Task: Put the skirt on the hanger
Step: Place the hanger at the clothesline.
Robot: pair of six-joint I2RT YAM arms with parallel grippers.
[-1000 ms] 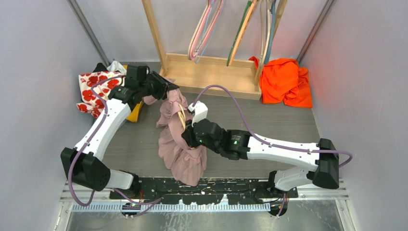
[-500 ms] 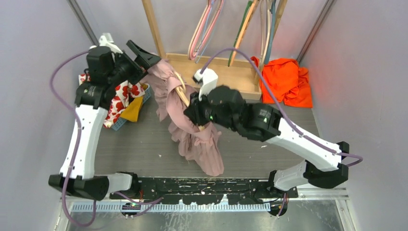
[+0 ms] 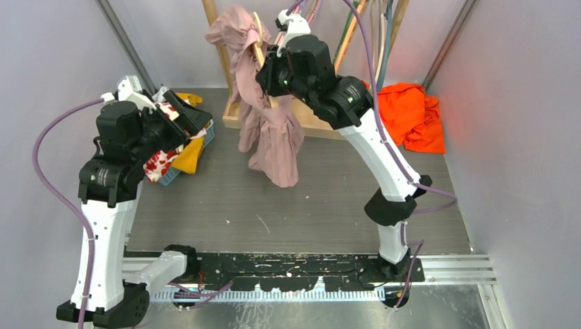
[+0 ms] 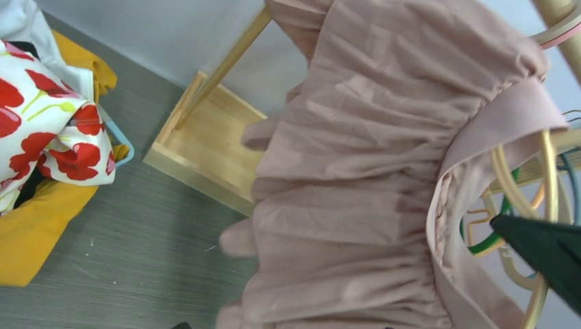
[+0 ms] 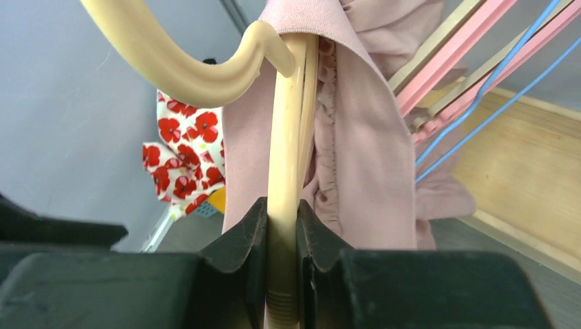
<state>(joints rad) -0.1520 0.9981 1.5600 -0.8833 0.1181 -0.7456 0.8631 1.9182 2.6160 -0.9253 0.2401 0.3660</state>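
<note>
The pink skirt (image 3: 270,130) hangs from a cream hanger (image 3: 259,38), its waistband over the hanger and its hem dangling clear of the table. My right gripper (image 3: 268,72) is raised high beside the wooden rack and is shut on the hanger's long bar, between its two ends. In the right wrist view the skirt (image 5: 370,157) drapes right behind the hanger. My left gripper (image 3: 188,116) stands open to the left of the skirt, apart from it and holding nothing. The left wrist view is filled by the gathered skirt (image 4: 356,192), with one dark finger (image 4: 541,253) at the right edge.
The wooden rack's base (image 3: 322,113) and left post (image 3: 214,34) stand at the back, with pink and other hangers (image 3: 312,10) on its rail. An orange garment (image 3: 408,116) lies at the back right. A basket (image 3: 205,133) with poppy-print and yellow cloth sits at the left.
The right arm has lifted the hanger and skirt from low over the table up to the rack. The left gripper has let go of the skirt, opened and drawn back to the left.
</note>
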